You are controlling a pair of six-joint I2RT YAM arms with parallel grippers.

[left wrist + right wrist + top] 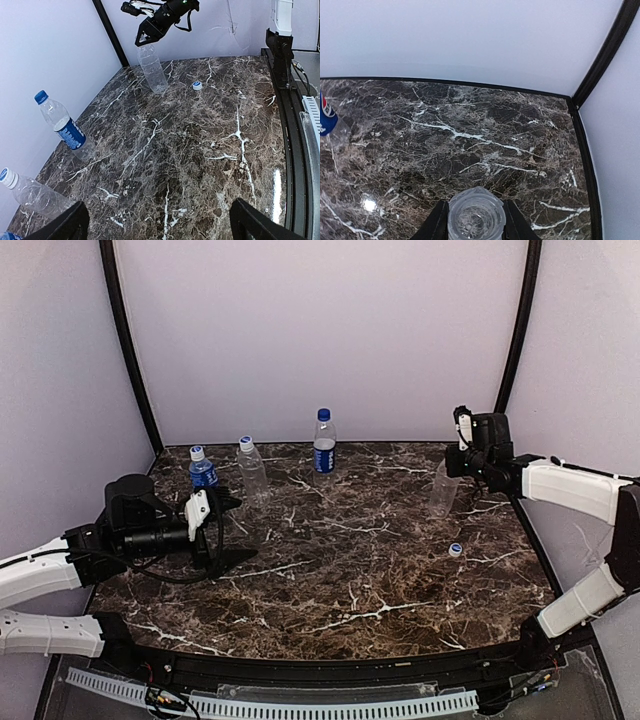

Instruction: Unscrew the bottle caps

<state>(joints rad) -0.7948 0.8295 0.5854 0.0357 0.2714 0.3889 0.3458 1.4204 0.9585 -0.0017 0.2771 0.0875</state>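
Bottle cap on marble; right jaws apparently clasp ribbed bottle; left jaws spread

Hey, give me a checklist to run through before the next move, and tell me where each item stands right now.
1. Clear unlabelled plastic bottle at the right uncapped: ok, its neck is open in the right wrist view.
2. Right gripper jaws shut on its neck: ok.
3. Loose white round cap lying on the marble table, apart from every bottle: ok.
4. Left gripper open and empty: ok.
5. Blue-labelled bottle with dark blue cap, blue-labelled bottle with pale cap, second unlabelled bottle uncapped: not ok, all capped.
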